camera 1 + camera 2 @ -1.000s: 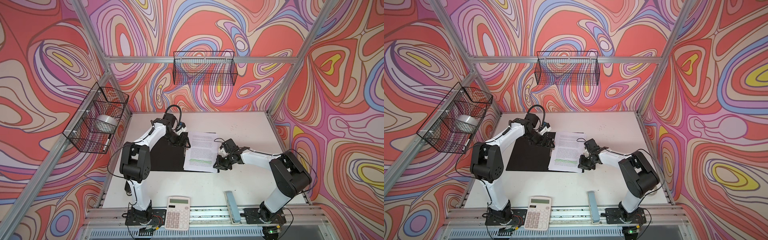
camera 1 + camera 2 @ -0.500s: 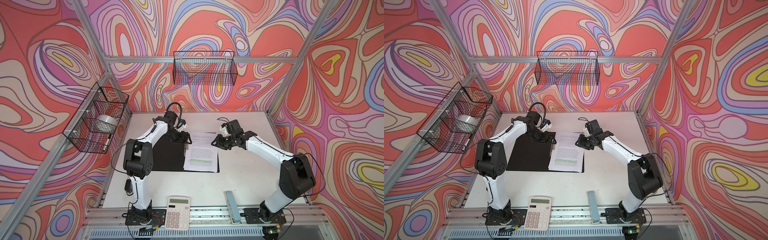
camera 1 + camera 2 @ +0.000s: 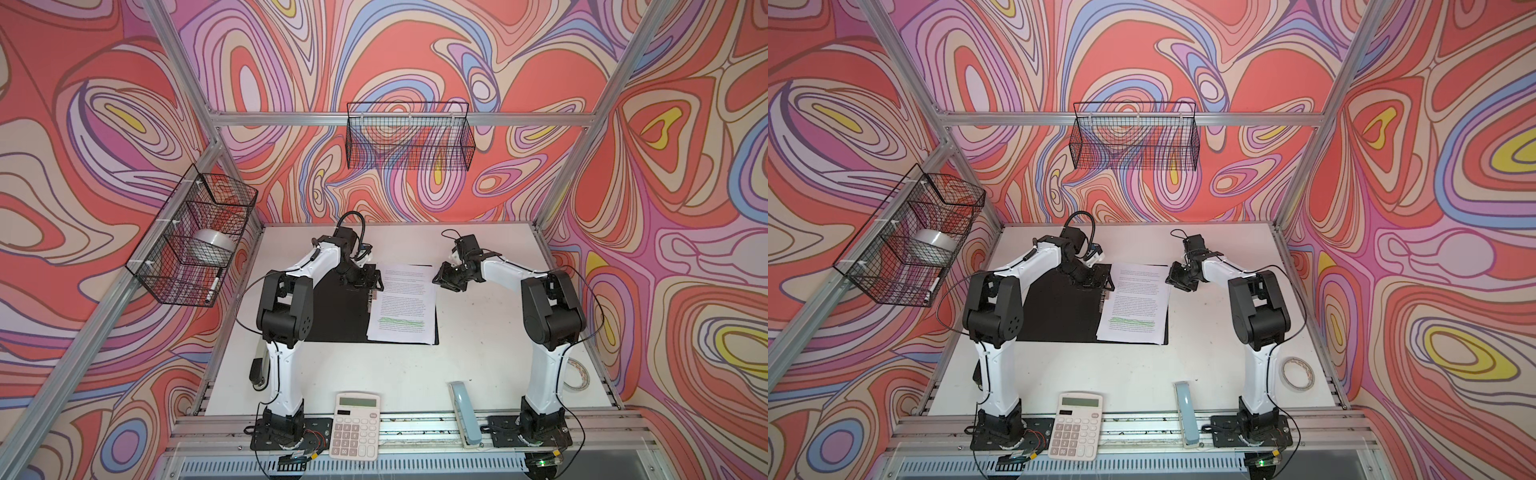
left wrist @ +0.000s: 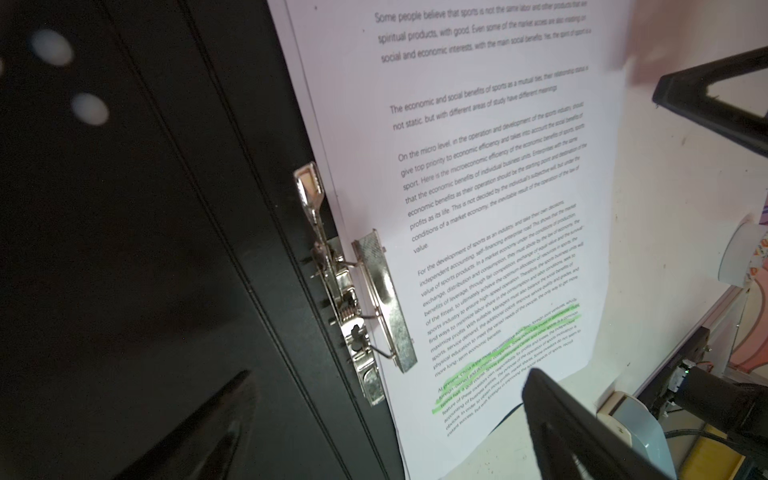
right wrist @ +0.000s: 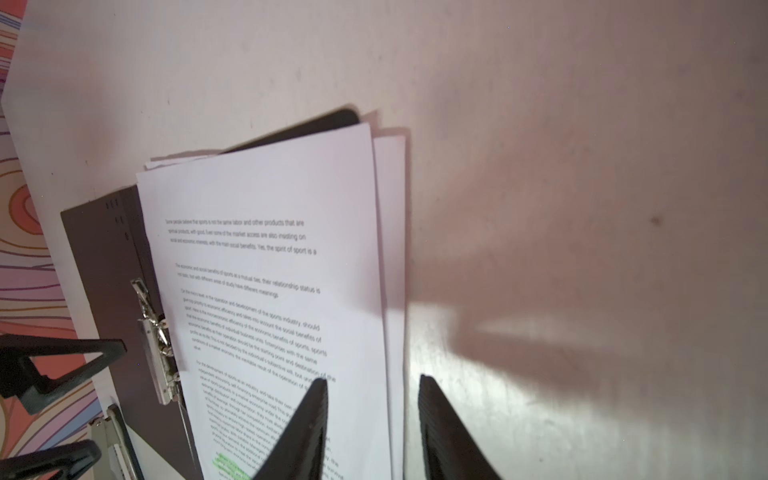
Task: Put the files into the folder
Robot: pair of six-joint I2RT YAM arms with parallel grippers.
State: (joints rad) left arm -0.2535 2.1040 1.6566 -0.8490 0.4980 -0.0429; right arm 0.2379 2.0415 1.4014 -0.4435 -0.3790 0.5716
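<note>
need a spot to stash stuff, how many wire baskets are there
2. One basket hangs on the left wall, the other on the back wall. None seems hidden.

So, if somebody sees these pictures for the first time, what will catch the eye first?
Probably the loud swirling walls in red, pink and blue all around. Then, in the middle, the folder lying open, black inside up, with the files on its right half beside the metal clip. The left gripper hangs over its spine, and the right gripper is at the sheets' outer edge.
</note>
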